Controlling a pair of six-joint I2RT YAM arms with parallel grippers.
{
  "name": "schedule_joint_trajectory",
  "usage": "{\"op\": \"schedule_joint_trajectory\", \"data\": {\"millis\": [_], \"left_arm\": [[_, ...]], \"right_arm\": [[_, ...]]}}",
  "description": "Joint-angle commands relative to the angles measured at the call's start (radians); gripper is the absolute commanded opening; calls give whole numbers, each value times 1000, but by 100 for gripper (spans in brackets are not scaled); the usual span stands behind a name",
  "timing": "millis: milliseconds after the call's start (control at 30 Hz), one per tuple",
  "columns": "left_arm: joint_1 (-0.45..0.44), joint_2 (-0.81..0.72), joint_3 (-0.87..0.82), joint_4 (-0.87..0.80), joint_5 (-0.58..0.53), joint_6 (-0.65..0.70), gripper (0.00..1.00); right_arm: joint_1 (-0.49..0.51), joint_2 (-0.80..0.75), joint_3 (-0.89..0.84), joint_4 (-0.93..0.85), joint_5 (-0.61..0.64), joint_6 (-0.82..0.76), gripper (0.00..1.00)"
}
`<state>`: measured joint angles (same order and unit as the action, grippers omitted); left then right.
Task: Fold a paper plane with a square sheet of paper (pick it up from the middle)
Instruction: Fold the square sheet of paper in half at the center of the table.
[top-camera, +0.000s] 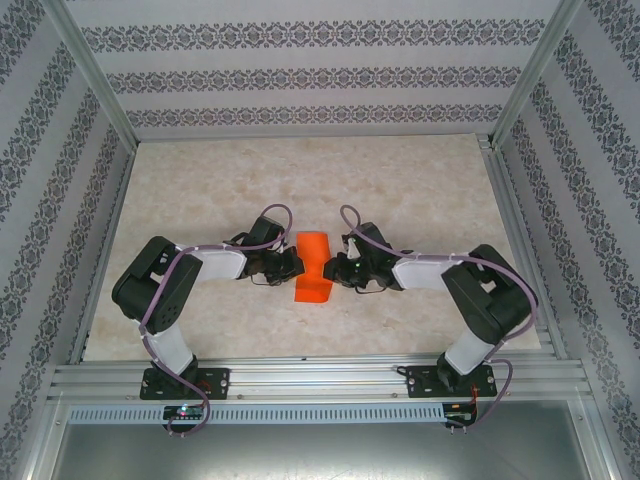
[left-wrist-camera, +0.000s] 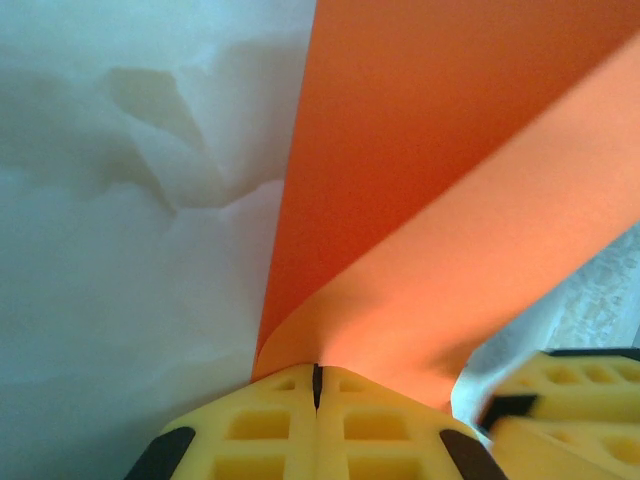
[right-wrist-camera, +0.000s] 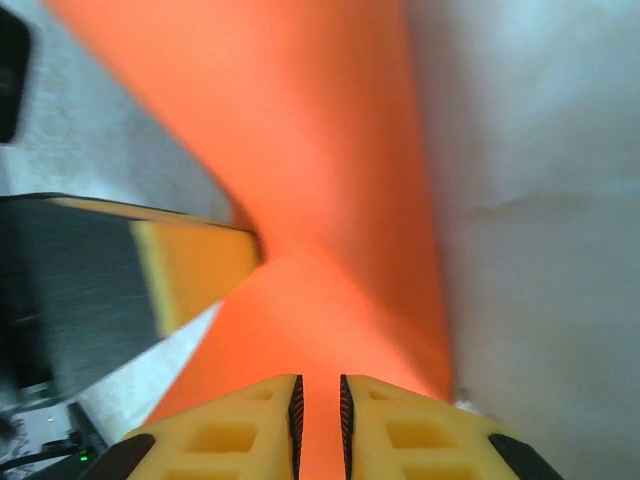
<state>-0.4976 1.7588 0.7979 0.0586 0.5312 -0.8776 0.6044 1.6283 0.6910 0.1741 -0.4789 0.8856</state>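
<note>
The square sheet of paper, bright orange-red, sits mid-table between my two grippers, bent into a raised narrow curl; it has no paper plane shape. My left gripper presses against its left side. In the left wrist view that gripper is shut on the sheet's edge, which arches up and away. My right gripper is at the right side. In the right wrist view its jaws stand a narrow gap apart over the sheet, which shows through the gap.
The pale marbled tabletop is fenced by metal rails and patterned walls. The two grippers nearly meet: the right gripper's fingers appear in the left wrist view, a left finger in the right wrist view.
</note>
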Motion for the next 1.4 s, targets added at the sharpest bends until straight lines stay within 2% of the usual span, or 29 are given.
{"op": "schedule_joint_trajectory", "data": {"millis": [0,167,267,500,600,733,867,1267,1367], "left_arm": [[-14,70,-54,-124,-72,22,0],[-14,71,-43,-134,-71,28,0],[-13,70,-39,-142,-72,30,0],[-13,71,-45,-138,-75,28,0],[-14,72,-46,-140,-73,29,0],[-14,67,-48,-140,-74,31,0],[-13,65,-48,-133,-74,28,0],[-13,65,-49,-135,-70,28,0],[-13,66,-46,-139,-72,30,0]], "right_arm": [[11,-48,25,17,-38,16,20],[42,-11,14,15,-14,26,19],[42,24,-29,87,-16,47,19],[54,87,-119,130,-1,50,18],[57,54,-147,125,10,51,19],[60,-39,-92,9,19,5,19],[84,-97,-63,1,19,1,19],[133,7,-192,116,46,75,17],[133,-10,-175,82,44,63,17]]}}
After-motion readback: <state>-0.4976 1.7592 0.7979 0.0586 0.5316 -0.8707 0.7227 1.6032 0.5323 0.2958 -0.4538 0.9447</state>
